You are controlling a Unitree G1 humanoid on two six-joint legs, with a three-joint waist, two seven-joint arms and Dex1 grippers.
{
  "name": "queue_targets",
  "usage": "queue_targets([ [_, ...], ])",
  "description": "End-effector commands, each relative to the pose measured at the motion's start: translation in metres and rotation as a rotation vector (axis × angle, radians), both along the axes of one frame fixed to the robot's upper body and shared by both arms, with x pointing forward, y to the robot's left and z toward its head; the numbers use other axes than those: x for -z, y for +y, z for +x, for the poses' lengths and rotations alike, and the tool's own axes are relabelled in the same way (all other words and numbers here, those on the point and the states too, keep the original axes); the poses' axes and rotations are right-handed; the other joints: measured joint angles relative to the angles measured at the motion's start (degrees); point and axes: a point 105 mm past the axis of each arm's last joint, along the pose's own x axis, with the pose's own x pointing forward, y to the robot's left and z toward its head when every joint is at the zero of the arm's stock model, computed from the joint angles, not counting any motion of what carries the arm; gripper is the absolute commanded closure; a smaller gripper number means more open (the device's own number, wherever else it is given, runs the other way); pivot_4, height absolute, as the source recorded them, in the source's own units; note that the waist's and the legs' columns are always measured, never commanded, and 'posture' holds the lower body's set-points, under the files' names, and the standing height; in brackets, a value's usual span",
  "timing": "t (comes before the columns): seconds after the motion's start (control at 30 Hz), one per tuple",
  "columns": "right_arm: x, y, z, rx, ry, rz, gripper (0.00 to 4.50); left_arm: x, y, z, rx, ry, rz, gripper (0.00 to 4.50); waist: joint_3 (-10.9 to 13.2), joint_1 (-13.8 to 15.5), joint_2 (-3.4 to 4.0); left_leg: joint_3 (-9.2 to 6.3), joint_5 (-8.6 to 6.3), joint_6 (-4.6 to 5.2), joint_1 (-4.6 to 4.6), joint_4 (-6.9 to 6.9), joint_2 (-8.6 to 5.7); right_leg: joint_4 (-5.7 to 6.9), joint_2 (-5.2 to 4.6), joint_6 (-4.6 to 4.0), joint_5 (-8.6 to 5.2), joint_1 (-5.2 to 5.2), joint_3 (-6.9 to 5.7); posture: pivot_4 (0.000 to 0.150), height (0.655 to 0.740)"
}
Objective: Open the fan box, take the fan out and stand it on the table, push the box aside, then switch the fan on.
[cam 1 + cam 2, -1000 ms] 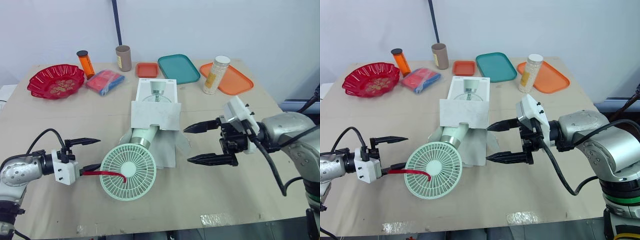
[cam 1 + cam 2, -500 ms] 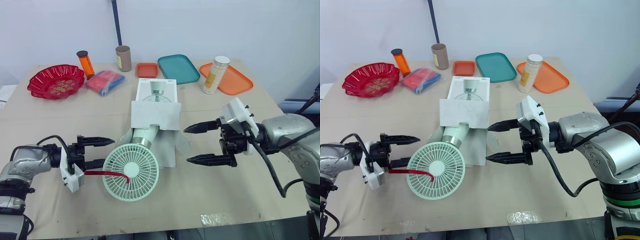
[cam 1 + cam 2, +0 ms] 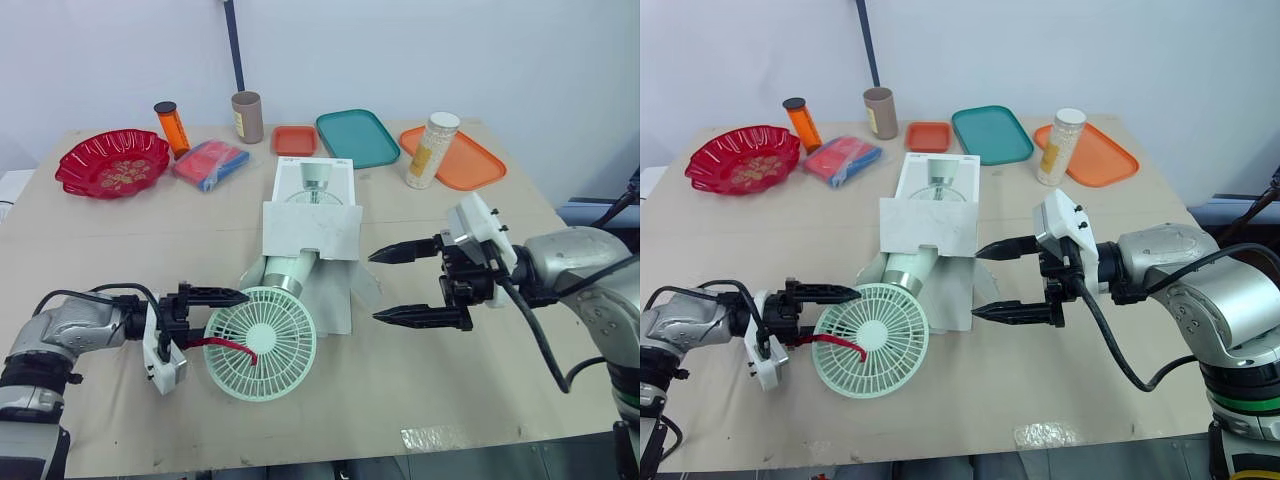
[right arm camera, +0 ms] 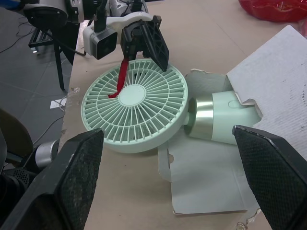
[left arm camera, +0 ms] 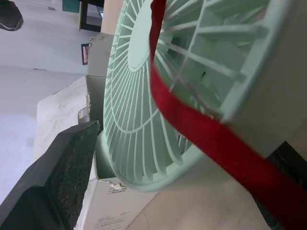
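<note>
Your fan (image 3: pixel 262 342) is pale green. Its round grille head lies face-up on the tabletop (image 3: pixel 480 390) just in front of the opened white box (image 3: pixel 311 230), the stem end sits in the box mouth, and a red strap (image 3: pixel 215 343) runs across the grille. Your left fingers (image 3: pixel 215 294) are spread apart, straddling the head's left rim. Your right fingers (image 3: pixel 415 318) hang wide apart, just right of the box flap. There is bare tabletop to the right of the fan, and the near edge is close.
</note>
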Motion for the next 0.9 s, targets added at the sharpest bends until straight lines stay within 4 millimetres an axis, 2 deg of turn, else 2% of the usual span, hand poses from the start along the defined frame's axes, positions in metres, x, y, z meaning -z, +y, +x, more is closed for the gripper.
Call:
queue_targets([
  [0.03, -0.0104, -0.0019, -0.0025, -0.006, -0.048, -0.008, 0.1, -0.0087, 0.0, 0.0008, 0.011, -0.057, -0.013, 0.0, 0.0, 0.0, 0.0, 0.0, 0.0, 0.0, 0.0, 0.0, 0.0, 0.0, 0.0, 0.0, 0.0, 0.0, 0.0, 0.15, 0.74],
  [0.47, -0.008, -0.001, -0.0053, -0.014, -0.022, -0.013, 0.1, -0.0047, -0.0096, 0.0069, 0.043, -0.105, 0.012, 0.0, -0.02, -0.01, -0.01, 0.0, 0.0, 0.0, 0.0, 0.04, -0.01, 0.03, -0.01, 0.01, 0.01, 0.01, 0.0, 0.15, 0.74],
  [0.6, -0.0076, -0.0017, -0.0067, -0.013, -0.017, -0.018, 0.0, -0.0044, -0.0093, 0.0069, 0.047, -0.112, 0.008, 1.17, -0.04, 0.01, -0.03, 0.01, -0.01, 0.02, 0.0, 0.05, -0.01, 0.05, -0.02, 0.01, 0.01, 0.0, 0.0, 0.15, 0.74],
  [0.63, -0.0074, -0.0018, -0.0069, -0.014, -0.016, -0.019, 0.0, -0.004, -0.0089, 0.0072, 0.045, -0.111, 0.008, 1.34, -0.05, 0.01, -0.04, 0.01, -0.01, 0.02, 0.0, 0.06, -0.01, 0.05, -0.03, 0.01, 0.01, 0.01, 0.0, 0.15, 0.74],
  [0.9, -0.0063, -0.0007, -0.0092, -0.019, -0.008, -0.017, 0.0, -0.0019, -0.0078, 0.0066, 0.04, -0.116, 0.003, 1.34, -0.1, 0.01, -0.02, 0.02, -0.01, 0.02, 0.0, 0.1, -0.02, 0.1, -0.03, 0.01, 0.01, 0.01, -0.01, 0.15, 0.74],
])
